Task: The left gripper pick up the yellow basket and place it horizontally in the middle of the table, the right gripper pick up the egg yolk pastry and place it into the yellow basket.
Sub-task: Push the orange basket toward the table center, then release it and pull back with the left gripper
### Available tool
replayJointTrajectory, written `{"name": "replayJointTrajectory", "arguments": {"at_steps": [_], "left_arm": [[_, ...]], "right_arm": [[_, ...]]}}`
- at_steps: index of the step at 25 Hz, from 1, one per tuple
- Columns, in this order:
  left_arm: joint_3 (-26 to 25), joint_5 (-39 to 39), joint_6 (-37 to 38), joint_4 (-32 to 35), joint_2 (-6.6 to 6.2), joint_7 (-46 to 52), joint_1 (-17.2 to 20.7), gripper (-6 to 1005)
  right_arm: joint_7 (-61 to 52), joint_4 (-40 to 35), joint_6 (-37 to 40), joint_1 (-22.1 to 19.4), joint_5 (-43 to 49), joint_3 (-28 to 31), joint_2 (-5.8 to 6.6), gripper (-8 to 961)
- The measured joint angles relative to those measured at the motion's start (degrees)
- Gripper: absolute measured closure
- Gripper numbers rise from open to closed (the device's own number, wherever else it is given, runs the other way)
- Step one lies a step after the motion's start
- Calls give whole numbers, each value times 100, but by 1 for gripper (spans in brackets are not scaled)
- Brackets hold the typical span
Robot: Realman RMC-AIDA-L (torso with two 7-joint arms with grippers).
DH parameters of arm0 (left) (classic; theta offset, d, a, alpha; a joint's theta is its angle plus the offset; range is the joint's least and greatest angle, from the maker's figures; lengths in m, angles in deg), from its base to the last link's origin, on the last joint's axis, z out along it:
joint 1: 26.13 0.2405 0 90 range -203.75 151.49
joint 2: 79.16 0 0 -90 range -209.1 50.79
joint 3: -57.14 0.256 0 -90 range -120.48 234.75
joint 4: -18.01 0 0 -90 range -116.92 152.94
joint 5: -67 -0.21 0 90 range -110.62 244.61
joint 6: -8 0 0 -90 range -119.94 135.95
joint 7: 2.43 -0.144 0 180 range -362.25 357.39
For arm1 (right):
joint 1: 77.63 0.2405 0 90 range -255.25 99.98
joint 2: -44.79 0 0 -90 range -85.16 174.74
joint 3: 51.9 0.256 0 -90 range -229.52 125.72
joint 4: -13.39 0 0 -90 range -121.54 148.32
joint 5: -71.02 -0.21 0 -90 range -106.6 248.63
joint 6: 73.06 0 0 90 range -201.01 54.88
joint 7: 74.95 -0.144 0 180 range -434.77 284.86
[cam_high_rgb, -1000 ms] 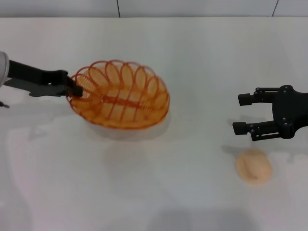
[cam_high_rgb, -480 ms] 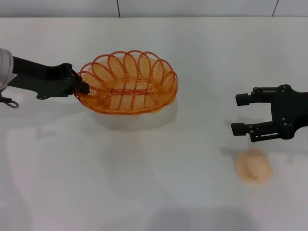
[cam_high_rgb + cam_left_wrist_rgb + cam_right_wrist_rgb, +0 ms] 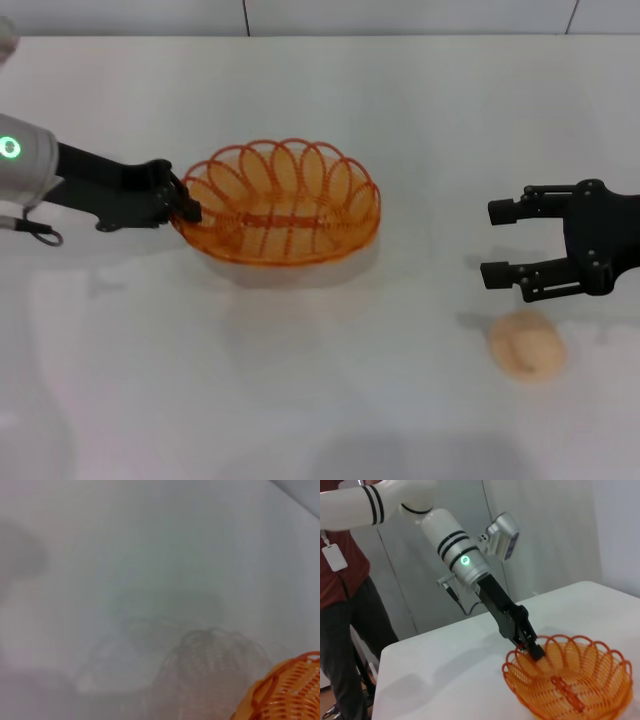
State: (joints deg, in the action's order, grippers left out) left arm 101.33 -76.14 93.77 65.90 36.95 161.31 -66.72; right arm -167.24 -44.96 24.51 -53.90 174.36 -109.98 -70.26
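The orange basket (image 3: pixel 282 207) sits level and opening up, left of the table's (image 3: pixel 330 400) middle, with its shadow close beneath it. My left gripper (image 3: pixel 186 206) is shut on its left rim. The right wrist view shows that grip too: the left gripper (image 3: pixel 535 650) pinches the rim of the basket (image 3: pixel 572 687). A piece of the basket (image 3: pixel 287 690) fills a corner of the left wrist view. The egg yolk pastry (image 3: pixel 527 345) lies on the table at the front right. My right gripper (image 3: pixel 492 243) hovers open just behind the pastry, holding nothing.
A person in a red shirt (image 3: pixel 342 605) stands beyond the table's far edge in the right wrist view. White table surface stretches between the basket and the pastry.
The left gripper has carried the basket right and toward the front, and the basket has gone from tilted to level. The right gripper and the pastry have barely moved.
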Motion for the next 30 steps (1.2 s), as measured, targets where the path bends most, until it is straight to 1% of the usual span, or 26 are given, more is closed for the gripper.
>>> {"name": "replayJointTrajectory", "arguments": {"at_steps": [1,7,10,16,23,30], "left_arm": [[26,0,-85,-78,32,0,-5,912],[28,45,-319,-343,69,1,-35,912],[28,49,-350,-377,75,2,-115,912],[28,50,-371,-435,140,19,-262,912],[57,31,-513,-714,144,1,-493,914],[139,10,-597,-874,151,22,-612,914]], "right_arm": [[0,0,15,0,0,2,0,142],[-6,-2,97,0,-6,8,0,142],[-7,-5,131,0,-23,8,-4,142],[-9,-10,216,0,-93,8,0,142],[-9,-10,261,0,-96,8,0,142],[-9,-10,320,0,-96,8,1,143]]}}
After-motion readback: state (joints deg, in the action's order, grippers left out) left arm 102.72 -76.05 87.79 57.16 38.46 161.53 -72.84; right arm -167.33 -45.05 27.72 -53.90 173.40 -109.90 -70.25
